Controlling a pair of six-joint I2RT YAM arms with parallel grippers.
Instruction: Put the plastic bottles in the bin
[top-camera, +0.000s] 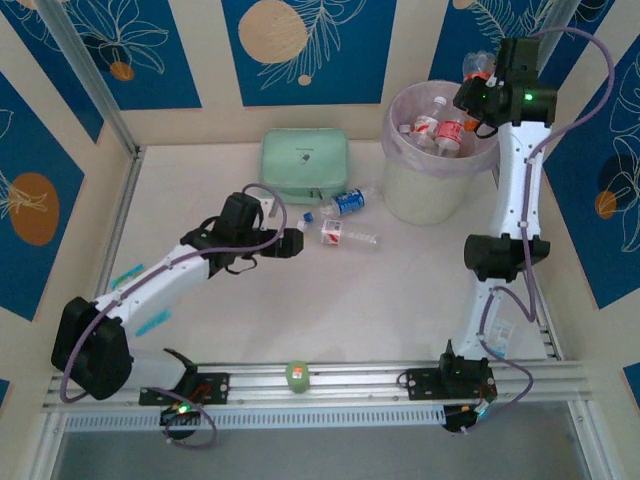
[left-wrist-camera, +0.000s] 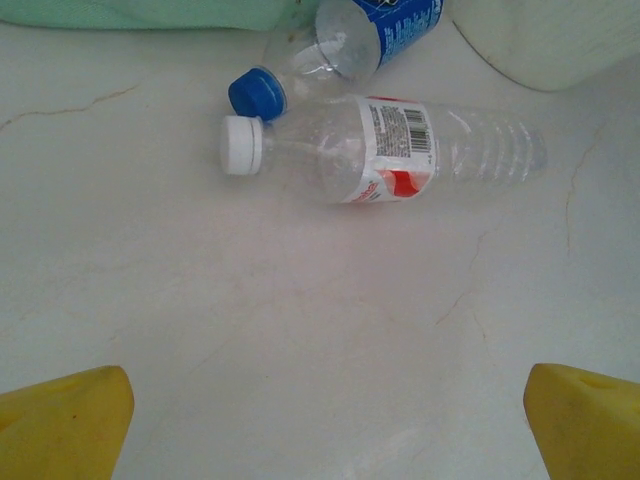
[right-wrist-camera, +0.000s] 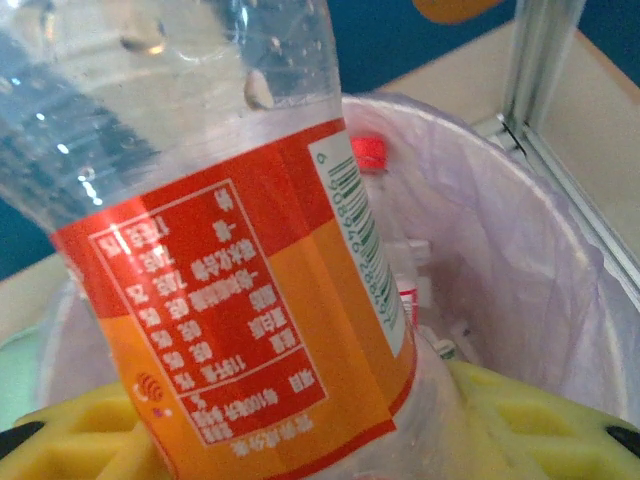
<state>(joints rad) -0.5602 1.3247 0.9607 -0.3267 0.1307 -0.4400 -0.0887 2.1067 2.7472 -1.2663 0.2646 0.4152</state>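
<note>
On the far right of the tabletop (top-camera: 300, 310), top view: the bin (top-camera: 400, 185), lilac liner over its rim, holds several clear bottles (top-camera: 440, 132) with red labels, count uncertain. Right jaws hang above its far rim, clamped on a red-labelled bottle (top-camera: 478, 66). Two more lie mid-tabletop near the mint green case (top-camera: 305, 163): a blue-labelled bottle (top-camera: 350, 201) and a white-capped bottle (top-camera: 348, 237), just ahead of the left jaws, which stand wide apart, released. Left wrist view: yellow pads (left-wrist-camera: 65, 425) in both lower corners, bare tabletop between. White-capped bottle (left-wrist-camera: 400, 150) on its side; blue-labelled bottle (left-wrist-camera: 360, 40) just behind it, cut off by the top edge. Bin wall (left-wrist-camera: 550, 40) in the upper right corner. Right wrist view: red-labelled bottle (right-wrist-camera: 230, 300) close to the lens between yellow pads (right-wrist-camera: 70, 440). Behind it is the liner (right-wrist-camera: 540, 270), with a red cap (right-wrist-camera: 368, 153) inside; most other contents are hidden.
</note>
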